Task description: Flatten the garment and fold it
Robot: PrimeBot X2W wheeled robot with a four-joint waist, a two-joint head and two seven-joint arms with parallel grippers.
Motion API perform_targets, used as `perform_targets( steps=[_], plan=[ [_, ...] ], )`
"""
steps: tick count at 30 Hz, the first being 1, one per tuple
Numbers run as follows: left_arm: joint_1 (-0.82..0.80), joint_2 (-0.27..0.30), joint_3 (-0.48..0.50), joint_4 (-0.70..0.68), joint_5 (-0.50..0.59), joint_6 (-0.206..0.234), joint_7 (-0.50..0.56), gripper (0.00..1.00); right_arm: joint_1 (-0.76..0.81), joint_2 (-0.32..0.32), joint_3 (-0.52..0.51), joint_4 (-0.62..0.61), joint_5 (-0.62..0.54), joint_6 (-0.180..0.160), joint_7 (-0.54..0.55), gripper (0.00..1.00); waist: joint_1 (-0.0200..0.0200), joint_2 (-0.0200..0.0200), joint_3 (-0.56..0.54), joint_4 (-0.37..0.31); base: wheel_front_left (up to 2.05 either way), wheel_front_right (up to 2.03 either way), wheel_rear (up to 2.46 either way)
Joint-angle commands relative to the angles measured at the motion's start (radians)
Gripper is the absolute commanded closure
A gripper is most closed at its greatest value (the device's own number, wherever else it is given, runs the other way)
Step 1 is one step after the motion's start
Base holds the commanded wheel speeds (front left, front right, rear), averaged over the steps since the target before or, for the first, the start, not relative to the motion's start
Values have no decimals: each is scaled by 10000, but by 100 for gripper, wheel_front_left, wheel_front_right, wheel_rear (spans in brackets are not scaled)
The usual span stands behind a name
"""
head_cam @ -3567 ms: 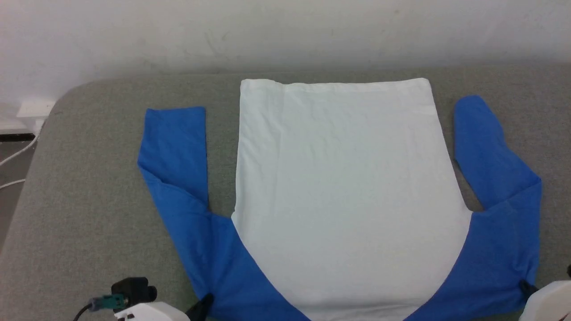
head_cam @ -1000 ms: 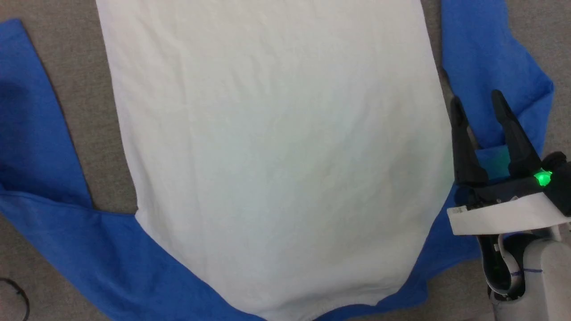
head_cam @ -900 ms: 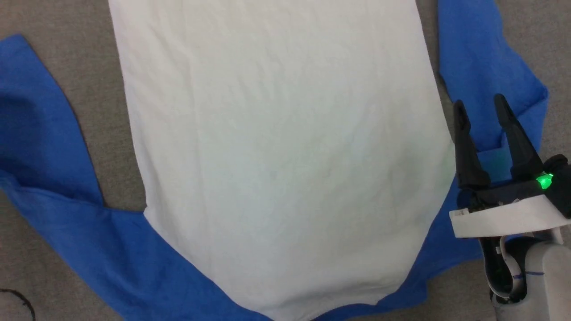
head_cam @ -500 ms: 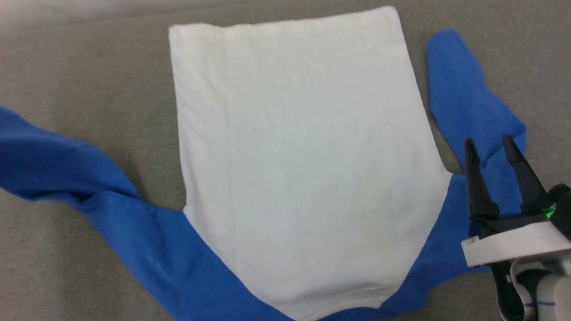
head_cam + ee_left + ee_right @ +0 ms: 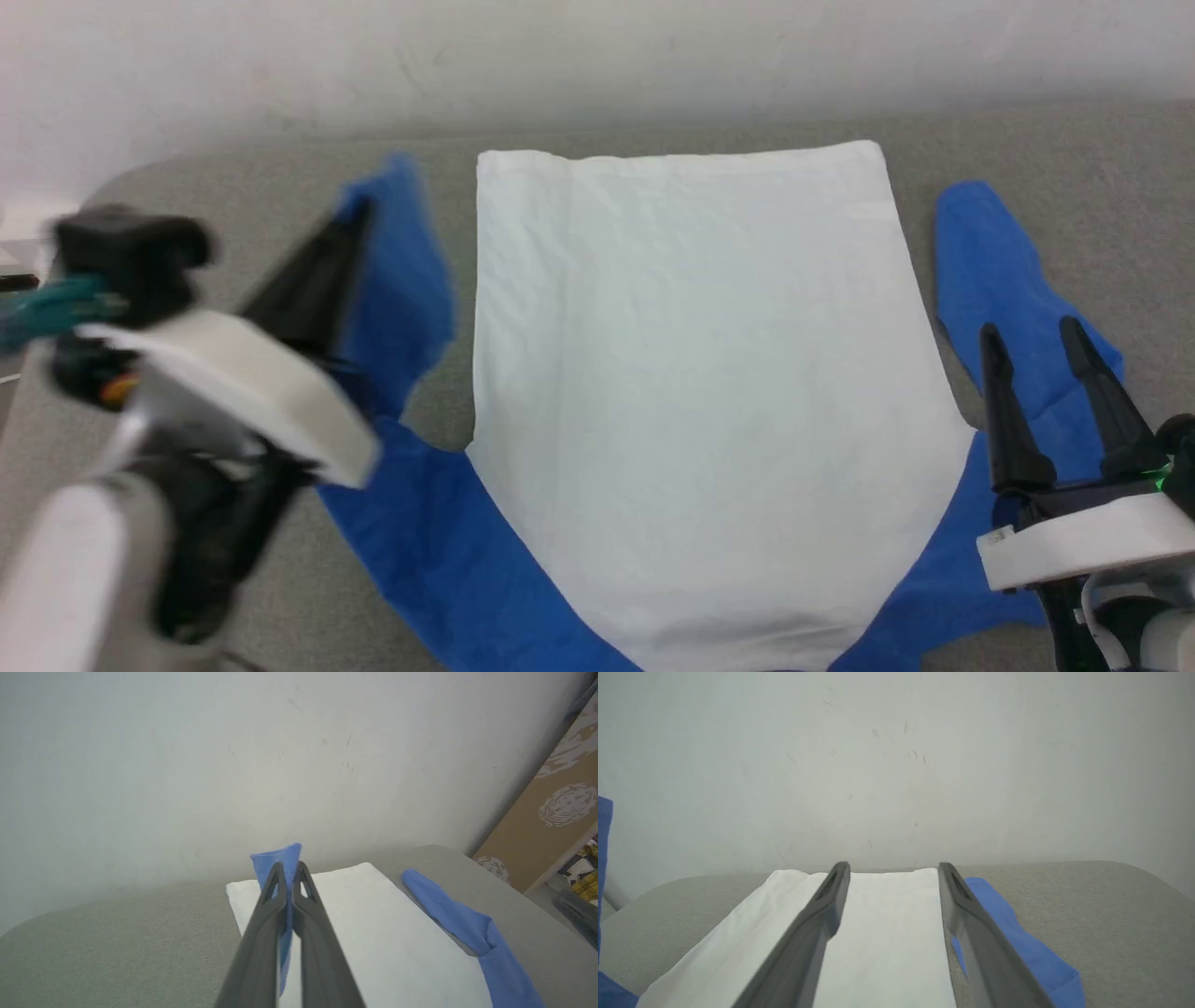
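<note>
Left wrist view: left claw (image 5: 287,870) pinching garment (image 5: 373,933) by blue sleeve (image 5: 276,857); head view: right claw (image 5: 1027,329) spread above opposite sleeve (image 5: 990,252).

- The left gripper (image 5: 353,219) has swung up into view, fingers pinched on the garment (image 5: 691,373) by its left sleeve (image 5: 411,280).
- That sleeve, flat seconds ago, is now lifted off the grey surface (image 5: 261,177).
- The head camera has pulled back.

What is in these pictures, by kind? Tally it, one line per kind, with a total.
Garments: 1, the garment, white body with blue sleeves.
Grippers: 2, the left gripper shut on the garment, the right gripper open.
Surfaces: 1, the grey surface under the garment.
Total: 4
</note>
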Motion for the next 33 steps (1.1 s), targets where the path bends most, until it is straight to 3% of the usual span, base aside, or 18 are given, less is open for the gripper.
perform_targets(
  steps=[1,9,13,20,27,28,29,30,33],
  plan=[
    [-279,-345,-481,122,169,-115,35,100,89,-14,25,-55,58,-9,56,0,2,0,-207,187,0,0,0],
    [-775,-2834,-3439,2316,597,-493,-316,100,94,-14,74,-156,121,-9,185,0,2,0,11,-143,0,0,0],
    [-790,-3618,-4618,3991,880,-910,-526,100,37,-14,35,-191,80,-9,225,0,2,0,165,-367,0,0,0],
    [-910,-4277,-6213,6817,1400,-1626,-866,100,-46,-14,177,-81,173,-9,228,0,2,0,292,-769,0,0,0],
    [-1076,-4502,-6800,8643,1297,-2036,-1288,100,-31,-14,272,121,218,-9,178,0,2,0,309,-989,0,0,0],
    [-1100,-4519,-6855,8732,1199,-2137,-1322,96,-18,-14,262,148,227,-9,172,0,2,0,299,-986,0,0,0],
    [-1123,-4533,-6924,8774,1084,-2267,-1364,69,-2,-14,238,176,226,-9,166,0,2,0,287,-966,0,0,0],
    [-1135,-4544,-6930,8812,945,-2348,-1441,2,4,-14,207,224,221,-9,158,0,2,0,276,-942,0,0,0],
    [-1178,-4557,-6858,8757,678,-2464,-1681,0,2,-14,164,330,202,-9,152,0,2,0,225,-884,0,0,0]
  ],
)
